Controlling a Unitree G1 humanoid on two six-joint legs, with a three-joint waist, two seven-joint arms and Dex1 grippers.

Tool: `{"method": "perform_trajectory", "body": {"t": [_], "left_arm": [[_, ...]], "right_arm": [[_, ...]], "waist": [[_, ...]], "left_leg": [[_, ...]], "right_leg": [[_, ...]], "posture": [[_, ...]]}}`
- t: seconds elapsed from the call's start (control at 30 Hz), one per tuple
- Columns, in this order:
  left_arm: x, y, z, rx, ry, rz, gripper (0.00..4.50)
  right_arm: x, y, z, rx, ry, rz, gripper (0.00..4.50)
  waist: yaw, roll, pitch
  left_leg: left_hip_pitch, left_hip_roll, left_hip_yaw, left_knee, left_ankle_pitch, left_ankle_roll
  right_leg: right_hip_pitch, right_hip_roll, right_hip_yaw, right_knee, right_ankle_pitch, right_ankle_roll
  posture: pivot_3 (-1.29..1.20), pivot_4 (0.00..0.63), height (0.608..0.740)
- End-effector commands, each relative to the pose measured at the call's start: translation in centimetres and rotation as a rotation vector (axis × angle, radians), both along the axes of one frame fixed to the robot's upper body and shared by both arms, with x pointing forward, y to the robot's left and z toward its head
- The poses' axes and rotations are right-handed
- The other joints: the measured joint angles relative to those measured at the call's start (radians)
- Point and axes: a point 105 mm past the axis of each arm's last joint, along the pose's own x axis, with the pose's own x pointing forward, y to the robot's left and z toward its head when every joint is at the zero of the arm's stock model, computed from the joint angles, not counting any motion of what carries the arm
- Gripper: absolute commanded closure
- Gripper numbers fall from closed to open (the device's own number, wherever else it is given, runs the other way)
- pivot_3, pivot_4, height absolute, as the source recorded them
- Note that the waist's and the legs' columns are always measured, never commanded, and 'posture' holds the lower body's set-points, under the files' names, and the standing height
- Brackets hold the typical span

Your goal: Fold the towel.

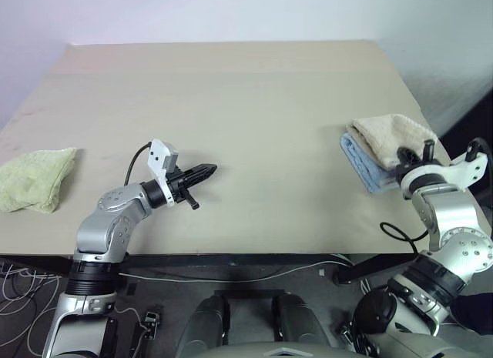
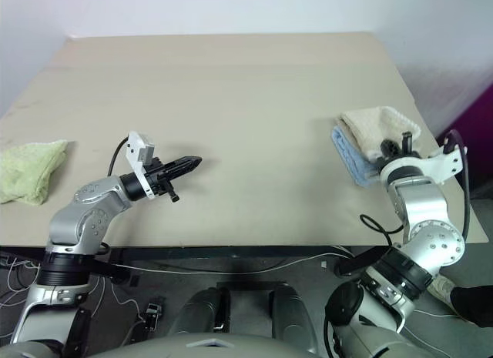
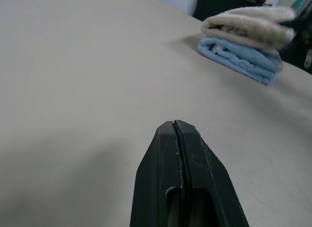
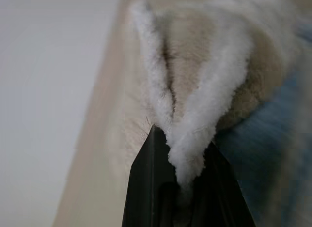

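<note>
1. We see a wide tan tabletop (image 1: 254,127); every place below is given from it.
2. The towel (image 1: 393,136), beige terry and folded into a thick wad, sits near the tabletop's right edge, stacked on a folded light blue towel (image 1: 360,162) that peeks out on the side toward the tabletop's middle.
3. A crumpled pale green towel (image 1: 35,179) lies at the tabletop's left edge, well apart from the stack.
4. Our right claw (image 4: 187,175) is clamped on a fold of the towel's edge, at the stack's near end by the tabletop's right edge.
5. Our left claw (image 1: 202,172) hovers over the tabletop's near-left part, fingers pressed together, holding nothing, pointing toward the stack.
</note>
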Motion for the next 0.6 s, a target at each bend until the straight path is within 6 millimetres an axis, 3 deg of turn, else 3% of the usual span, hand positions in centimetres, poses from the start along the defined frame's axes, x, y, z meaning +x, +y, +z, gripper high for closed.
{"method": "perform_trajectory", "body": {"t": [0.03, 0.13, 0.23, 0.6], "left_arm": [[0.0, -0.1, 0.9, 0.001, -0.045, -0.008, 4.5], [0.0, -0.1, 0.8, -0.002, -0.043, -0.009, 4.5], [-0.1, -0.2, 0.7, -0.004, -0.041, -0.009, 4.5], [0.0, -0.6, 0.4, -0.015, -0.025, -0.031, 4.5]], "right_arm": [[-0.2, 0.3, 0.9, -0.038, -0.009, 0.008, 4.45], [-0.2, 0.4, 1.4, -0.07, -0.019, 0.031, 4.45], [-0.3, 0.3, 1.6, -0.075, -0.031, 0.028, 3.77], [-2.0, -1.0, 4.0, -0.064, -0.158, -0.099, 0.24]], "waist": [[-0.001, 0.0, 0.0], [-0.001, 0.0, 0.0], [0.0, 0.0, 0.0], [0.001, 0.0, 0.0]], "left_leg": [[0.0, 0.0, 0.0, 0.0, 0.0, 0.0], [0.0, 0.0, 0.0, 0.0, 0.0, 0.0], [0.0, 0.0, 0.0, 0.0, 0.0, 0.0], [0.0, 0.0, 0.0, 0.0, 0.0, 0.0]], "right_leg": [[0.0, 0.0, 0.0, 0.0, 0.0, 0.0], [0.0, 0.001, 0.0, 0.0, 0.0, 0.0], [0.0, 0.001, 0.0, 0.0, 0.0, 0.0], [0.001, 0.001, 0.0, 0.0, 0.0, 0.0]], "posture": [[0.0, 0.15, 0.74], [0.0, 0.15, 0.74], [0.0, 0.15, 0.74], [0.0, 0.15, 0.74]]}}
